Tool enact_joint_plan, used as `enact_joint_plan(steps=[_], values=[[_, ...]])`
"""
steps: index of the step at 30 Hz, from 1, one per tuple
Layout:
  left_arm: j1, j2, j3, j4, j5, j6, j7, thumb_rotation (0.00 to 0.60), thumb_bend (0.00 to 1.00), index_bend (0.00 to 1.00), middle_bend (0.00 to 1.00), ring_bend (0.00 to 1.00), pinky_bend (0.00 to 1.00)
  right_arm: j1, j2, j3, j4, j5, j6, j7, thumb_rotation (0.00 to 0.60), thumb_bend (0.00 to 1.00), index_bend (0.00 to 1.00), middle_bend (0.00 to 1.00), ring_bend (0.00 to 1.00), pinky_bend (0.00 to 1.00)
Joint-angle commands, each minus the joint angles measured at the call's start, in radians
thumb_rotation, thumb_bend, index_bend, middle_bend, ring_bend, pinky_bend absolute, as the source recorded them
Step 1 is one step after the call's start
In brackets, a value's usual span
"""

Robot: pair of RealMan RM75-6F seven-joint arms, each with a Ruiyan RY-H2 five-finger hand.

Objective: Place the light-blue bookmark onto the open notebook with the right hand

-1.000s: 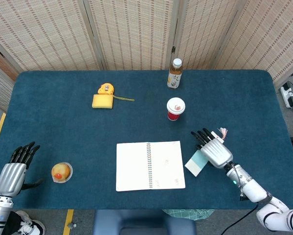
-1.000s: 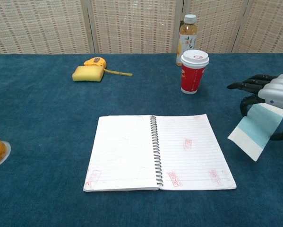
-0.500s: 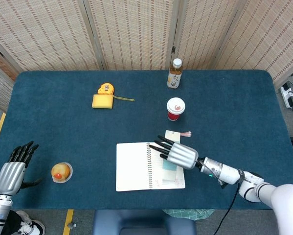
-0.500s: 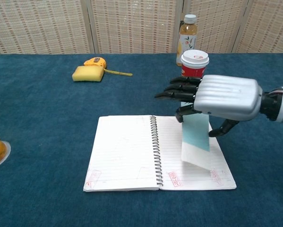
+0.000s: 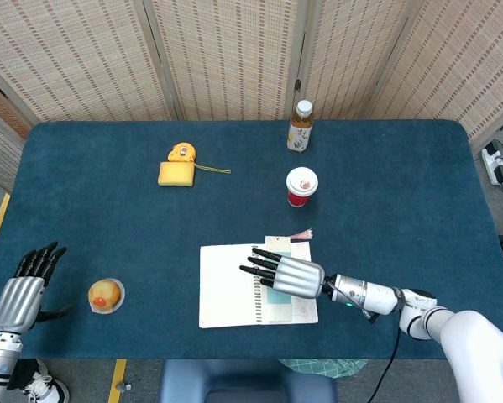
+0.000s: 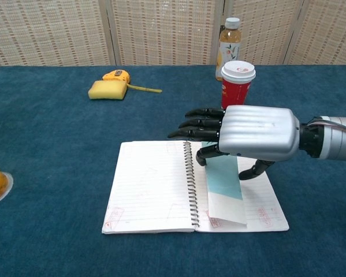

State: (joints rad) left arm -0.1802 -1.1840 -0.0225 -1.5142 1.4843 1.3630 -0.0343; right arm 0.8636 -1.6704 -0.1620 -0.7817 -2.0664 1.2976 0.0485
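The open spiral notebook lies near the table's front edge. My right hand hovers over its right page, close to the spiral, palm down. It pinches the light-blue bookmark between thumb and a finger. The bookmark is held nearly flat, and its lower white end reaches the right page. Its top with a pink tassel shows beyond the notebook's far edge. At the front left corner my left hand stays open and holds nothing.
A red paper cup stands just behind the notebook's right side, with a tea bottle further back. A yellow sponge with a tape measure lies at the back left. A round bun on a white liner sits near my left hand.
My right hand has carried the bookmark leftward from beside the notebook to over its right page, and it is now nearer the spiral. The left hand has not moved.
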Motion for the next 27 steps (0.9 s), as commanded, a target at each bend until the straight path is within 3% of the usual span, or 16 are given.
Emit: enact_joint_plan(steps=[1, 27], values=[[0.0, -0.001, -0.001, 0.001, -0.002, 0.001, 0.002, 0.6, 0.17, 0.06, 0.0, 0.0, 0.0, 0.007, -0.007, -0.005, 0.009, 0.001, 0.004, 0.006, 0.6, 0.18, 0.45, 0.0, 0.0, 0.0], [-0.001, -0.013, -0.005, 0.005, -0.015, -0.003, 0.032, 0.6, 0.17, 0.06, 0.0, 0.0, 0.0, 0.039, -0.067, -0.072, 0.136, -0.002, 0.044, 0.077, 0.6, 0.18, 0.42, 0.0, 0.0, 0.0]])
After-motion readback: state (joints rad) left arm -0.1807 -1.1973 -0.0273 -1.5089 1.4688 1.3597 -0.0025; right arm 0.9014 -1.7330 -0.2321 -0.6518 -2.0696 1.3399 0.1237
